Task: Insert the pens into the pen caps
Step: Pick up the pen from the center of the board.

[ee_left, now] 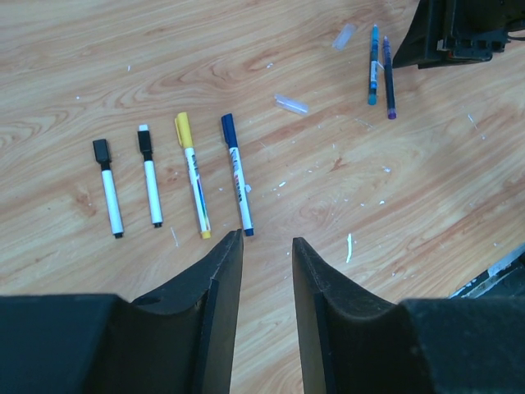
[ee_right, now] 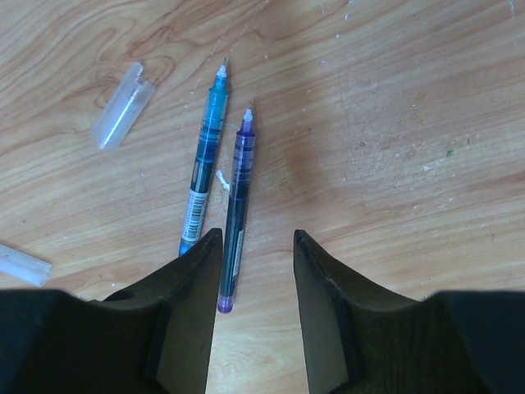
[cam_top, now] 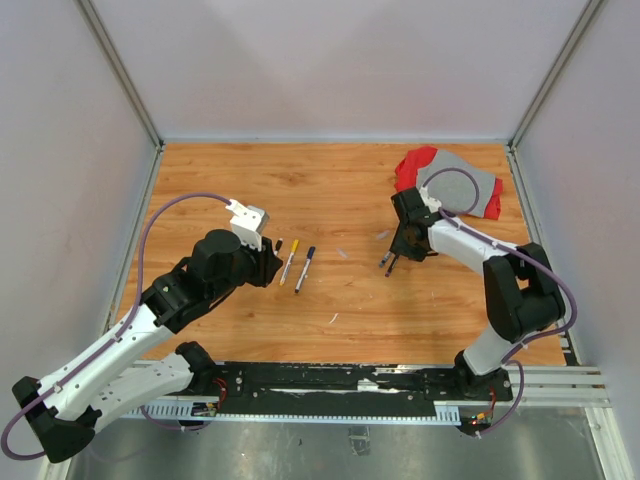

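Four capped pens lie side by side ahead of my left gripper (ee_left: 267,240): two white ones with black caps (ee_left: 107,187) (ee_left: 150,175), a yellow-capped one (ee_left: 193,175) and a blue-capped one (ee_left: 236,174). The left jaws stand open over bare wood. An uncapped teal pen (ee_right: 207,160) and an uncapped purple pen (ee_right: 238,197) lie under my right gripper (ee_right: 257,235). It is open, and the purple pen's rear end lies between its jaws, close to the left finger. Two clear pen caps (ee_right: 123,105) (ee_right: 20,264) lie loose to the left.
A red and grey cloth (cam_top: 450,185) lies at the back right, behind the right arm. White scraps dot the wooden table (cam_top: 340,200). From above, the left gripper (cam_top: 271,264) and the right gripper (cam_top: 406,244) are well apart.
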